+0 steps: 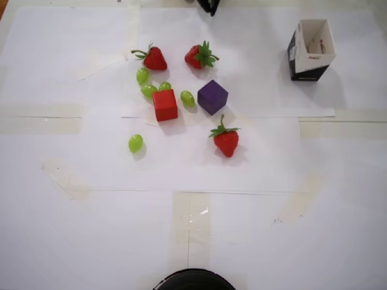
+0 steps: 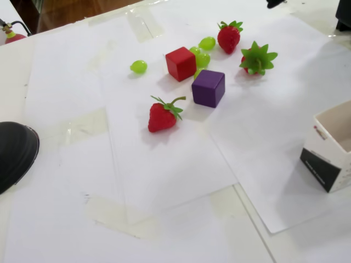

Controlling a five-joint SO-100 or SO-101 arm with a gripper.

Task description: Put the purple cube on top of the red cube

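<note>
Fixed view, nearest first: a dark rounded object [image 2: 13, 153] at the left edge, and a white-and-black open cardboard box [image 2: 332, 153] at the right. Then a red strawberry with green leafy top [image 2: 163, 116] lying on white paper sheets [image 2: 164, 181] taped to the table. Just beyond it, the dark purple matte cube [image 2: 208, 87] rests on the paper. The small bright red cube [image 2: 181, 63] sits behind it, close but apart. Small green grapes [image 2: 203, 57] cluster beside the red cube. Two more strawberries [image 2: 229, 36] lie farthest. Overhead view: only a dark gripper tip [image 1: 208, 6] shows at the top edge; jaw opening cannot be told.
</note>
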